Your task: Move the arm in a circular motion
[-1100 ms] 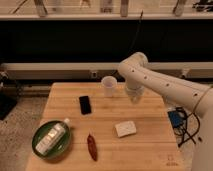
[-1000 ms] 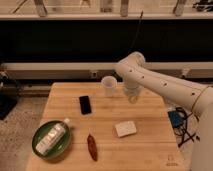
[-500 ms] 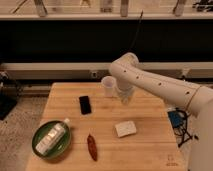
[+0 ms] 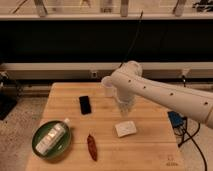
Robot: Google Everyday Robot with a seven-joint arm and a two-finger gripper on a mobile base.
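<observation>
The arm [image 4: 165, 95] is large and white, made of thick rounded tubes with small dark dots. It reaches in from the right edge to a bulbous joint [image 4: 129, 75] above the back of the wooden table [image 4: 150, 150]. From there it drops to the gripper [image 4: 125, 107], which hangs over the table's middle, just above a small white packet [image 4: 125, 128]. The gripper holds nothing that I can see. A small white cup [image 4: 106, 86] stands just behind the arm on its left, partly covered by it.
A black phone [image 4: 85, 104] lies left of the gripper. A green bowl [image 4: 39, 150] with a white bottle [image 4: 52, 138] in it sits at the front left. A reddish-brown elongated object [image 4: 92, 146] lies near the front edge. Cables and a blue box [image 4: 176, 121] are right of the table.
The arm's joint and gripper have swung left across the back of the table toward the cup, and the gripper now hangs slightly nearer the packet. The objects have not moved.
</observation>
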